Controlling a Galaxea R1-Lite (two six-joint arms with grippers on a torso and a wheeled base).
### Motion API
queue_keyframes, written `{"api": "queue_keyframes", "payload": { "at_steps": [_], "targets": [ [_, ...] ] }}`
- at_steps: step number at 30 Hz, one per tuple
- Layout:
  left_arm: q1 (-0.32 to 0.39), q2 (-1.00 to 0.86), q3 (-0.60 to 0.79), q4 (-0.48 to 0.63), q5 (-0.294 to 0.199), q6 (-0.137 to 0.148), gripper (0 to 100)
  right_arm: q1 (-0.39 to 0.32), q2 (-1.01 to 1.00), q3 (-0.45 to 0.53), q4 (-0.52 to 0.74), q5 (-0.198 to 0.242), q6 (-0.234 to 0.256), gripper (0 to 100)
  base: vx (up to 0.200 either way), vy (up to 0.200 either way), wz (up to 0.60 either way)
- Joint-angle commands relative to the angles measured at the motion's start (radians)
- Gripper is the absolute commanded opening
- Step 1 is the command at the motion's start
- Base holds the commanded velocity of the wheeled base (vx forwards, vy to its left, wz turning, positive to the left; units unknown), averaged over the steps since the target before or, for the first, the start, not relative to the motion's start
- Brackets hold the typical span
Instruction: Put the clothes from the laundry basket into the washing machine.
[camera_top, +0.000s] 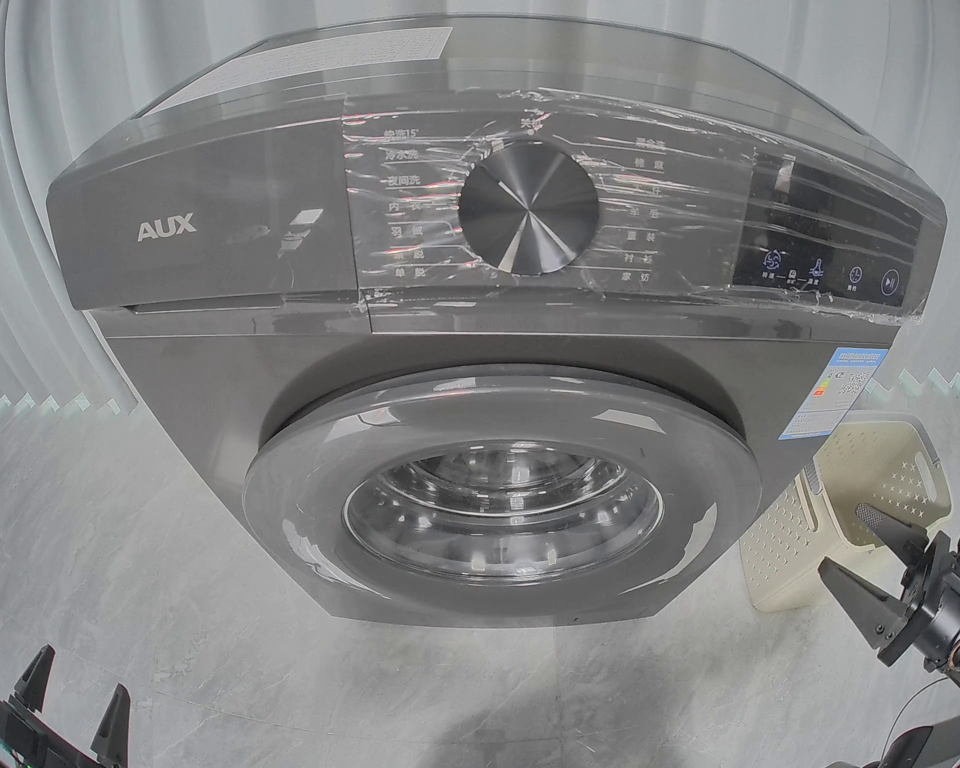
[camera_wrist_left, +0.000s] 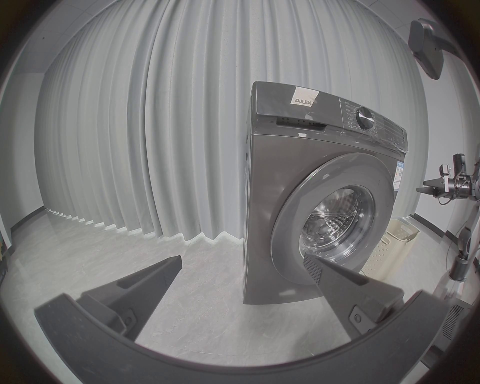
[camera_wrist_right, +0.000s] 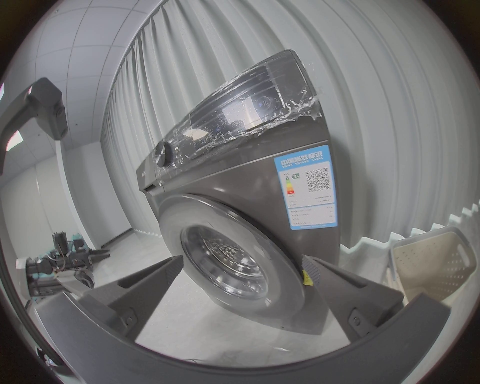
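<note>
Grey-framed door (camera_top: 300, 480) sealed on washing machine (camera_top: 200, 240), so risks pressing clothes against glass unless opened first; left end effector (camera_top: 78, 690) and right end effector (camera_top: 845, 540) both spread empty.

Grey washing machine (camera_top: 500, 330), cream perforated laundry basket (camera_top: 850, 520), pale marbled floor (camera_top: 150, 560).

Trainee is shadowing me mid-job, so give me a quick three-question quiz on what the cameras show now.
1. True or false: the washing machine door is open.
2. The laundry basket sits on which side of the washing machine? A: the robot's left. B: the robot's right. C: on top of it.
3. Fill in: the left end effector and the right end effector are both ____ and hold nothing.
Key: 1 false, the door is shut. 2 B. 3 open.
</note>
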Motion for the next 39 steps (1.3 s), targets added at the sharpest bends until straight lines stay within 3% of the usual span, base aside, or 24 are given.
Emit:
{"api": "queue_keyframes", "payload": {
  "at_steps": [1, 3, 4, 9, 13, 21, 26, 29, 32, 34, 39],
  "targets": [
    [0.0, -0.016, 0.016, -0.002, 0.0, 0.0, 100, -0.081, -0.108, 0.017, 0.087, 0.007, -0.042, 100, 0.0, 0.0, 0.0],
    [0.0, -0.016, 0.016, -0.002, 0.0, 0.0, 100, -0.159, -0.272, 0.017, 0.267, 0.046, -0.068, 100, 0.0, 0.0, 0.0],
    [0.0, -0.016, 0.016, -0.002, 0.0, 0.0, 100, -0.159, -0.272, 0.017, 0.267, 0.046, -0.068, 100, 0.0, 0.0, 0.0],
    [0.0, -0.016, 0.016, -0.002, 0.0, 0.0, 100, -0.266, -0.589, -0.027, 0.591, 0.053, -0.091, 100, 0.0, 0.0, 0.0],
    [0.0, -0.016, 0.016, -0.002, 0.0, 0.0, 100, -0.308, -0.743, -0.069, 0.755, 0.055, -0.091, 100, 0.0, 0.0, 0.0],
    [0.0, -0.016, 0.016, 0.0, 0.0, 0.0, 100, -0.401, -0.843, -0.067, 0.799, 0.049, -0.091, 100, 0.0, 0.0, 0.0],
    [0.0, -0.016, 0.016, -0.002, 0.0, -0.002, 100, -0.409, -0.843, -0.036, 0.796, -0.002, -0.09, 100, 0.0, 0.0, 0.0],
    [0.0, -0.016, 0.016, -0.002, 0.0, -0.002, 100, -0.461, -0.846, -0.006, 0.796, -0.025, -0.094, 100, 0.0, 0.0, 0.0],
    [0.0, -0.016, 0.016, -0.002, 0.0, -0.002, 100, -0.561, -0.889, 0.017, 0.815, 0.05, -0.116, 100, 0.0, 0.0, 0.0],
    [0.0, -0.016, 0.016, 0.0, 0.0, -0.002, 100, -0.556, -0.905, 0.017, 0.876, 0.067, -0.122, 100, 0.0, 0.0, 0.0],
    [0.0, -0.016, 0.016, -0.002, 0.001, -0.011, 100, -0.544, -0.932, 0.011, 0.945, -0.014, -0.148, 100, 0.0, 0.0, 0.0]
  ]
}}
